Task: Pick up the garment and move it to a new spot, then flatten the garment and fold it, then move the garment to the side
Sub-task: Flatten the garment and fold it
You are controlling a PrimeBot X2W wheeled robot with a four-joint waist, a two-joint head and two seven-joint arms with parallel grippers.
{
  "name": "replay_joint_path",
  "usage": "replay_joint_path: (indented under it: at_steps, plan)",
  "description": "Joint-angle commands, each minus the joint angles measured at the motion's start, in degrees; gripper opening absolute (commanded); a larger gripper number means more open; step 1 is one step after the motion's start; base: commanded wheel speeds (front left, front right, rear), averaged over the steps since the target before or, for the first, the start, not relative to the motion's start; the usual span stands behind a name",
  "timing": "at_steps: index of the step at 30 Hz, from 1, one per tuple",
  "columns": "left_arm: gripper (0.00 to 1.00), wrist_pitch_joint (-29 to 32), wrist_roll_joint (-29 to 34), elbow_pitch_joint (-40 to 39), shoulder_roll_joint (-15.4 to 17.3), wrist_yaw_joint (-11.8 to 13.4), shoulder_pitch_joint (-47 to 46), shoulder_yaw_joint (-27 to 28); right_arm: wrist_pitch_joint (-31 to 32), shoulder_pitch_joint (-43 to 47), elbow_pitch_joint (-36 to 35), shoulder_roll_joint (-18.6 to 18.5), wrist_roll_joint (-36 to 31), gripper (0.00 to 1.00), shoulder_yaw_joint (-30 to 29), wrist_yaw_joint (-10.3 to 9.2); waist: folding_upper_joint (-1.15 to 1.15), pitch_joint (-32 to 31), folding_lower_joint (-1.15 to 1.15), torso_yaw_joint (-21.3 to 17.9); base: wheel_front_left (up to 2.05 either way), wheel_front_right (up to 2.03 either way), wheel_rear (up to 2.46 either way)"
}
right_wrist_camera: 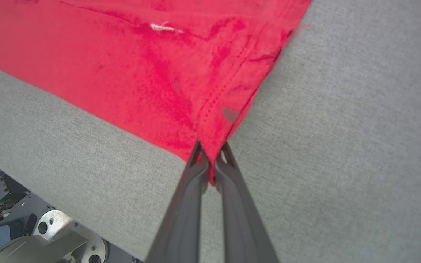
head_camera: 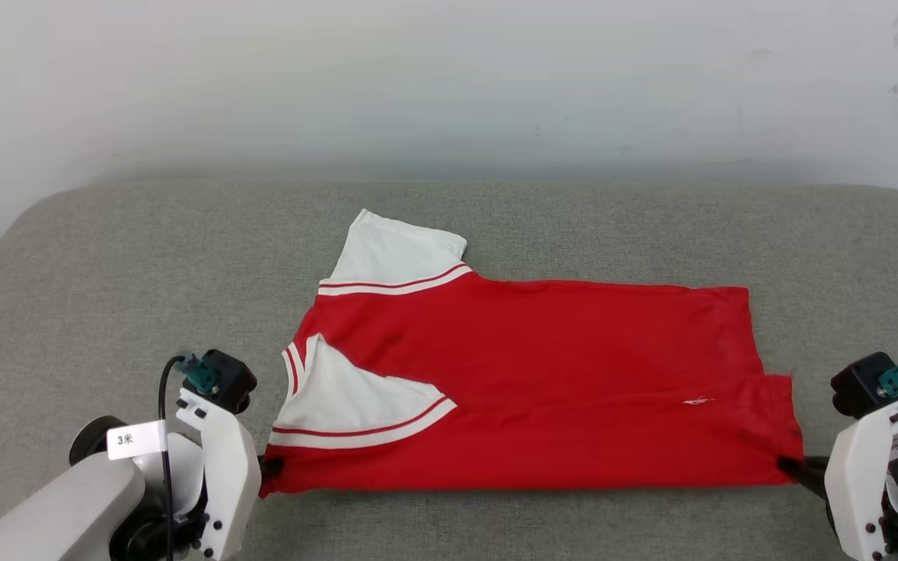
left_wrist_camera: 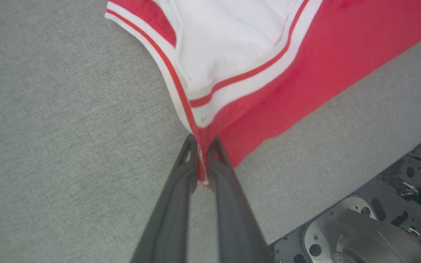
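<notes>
The garment is a red T-shirt with white sleeves and striped trim, lying folded lengthwise across the grey table, collar end to the left. My left gripper is shut on its near left corner; in the left wrist view the dark fingers pinch the striped edge of the garment. My right gripper is shut on the near right hem corner, and the right wrist view shows its fingers clamping the red cloth of the garment. The near edge runs taut between both grippers.
A pale wall rises behind the table's far edge. The table's near edge shows in both wrist views, with my base's metal parts below it. Bare grey surface surrounds the shirt on all sides.
</notes>
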Motion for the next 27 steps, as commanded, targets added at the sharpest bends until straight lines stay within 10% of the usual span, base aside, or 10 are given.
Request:
replay_joint_path:
  at_steps: [1, 24, 25, 26, 27]
  plan:
    - [0.00, 0.30, -0.32, -1.24, 0.66, 0.64, 1.29, 0.07, 0.39, 1.55, -0.93, -0.83, 0.64, 0.00, -0.51, -0.05, 0.00, 0.01, 0.00, 0.14, 0.00, 0.00, 0.00]
    - [0.00, -2.80, -2.64, 1.54, 0.16, 3.31, 8.64, -0.82, 4.14, 11.72, -1.01, 2.32, -1.54, 0.00, -6.06, -0.06, 0.00, 2.35, 0.00, 0.24, 0.00, 0.00, 0.00]
    - [0.17, -3.22, -2.54, 2.08, -0.09, 3.36, 8.62, -0.72, 3.86, 11.74, -0.75, 2.67, -1.68, 0.00, -6.16, -0.06, 0.00, 2.22, 0.00, 0.22, 0.00, 0.00, 0.00]
    - [1.00, -3.71, -2.26, 2.67, -0.34, 3.29, 8.58, -0.76, 3.39, 11.88, -0.53, 3.07, -1.62, 0.24, -6.34, -0.06, 0.00, 2.00, 0.00, 0.21, 0.00, 0.00, 0.00]
    - [1.00, -4.11, -2.15, 3.09, -0.55, 3.31, 8.68, -0.75, 2.82, 12.07, -0.40, 3.38, -1.74, 0.91, -6.55, -0.06, 0.00, 1.77, 0.00, 0.18, 0.00, 0.00, 0.00]
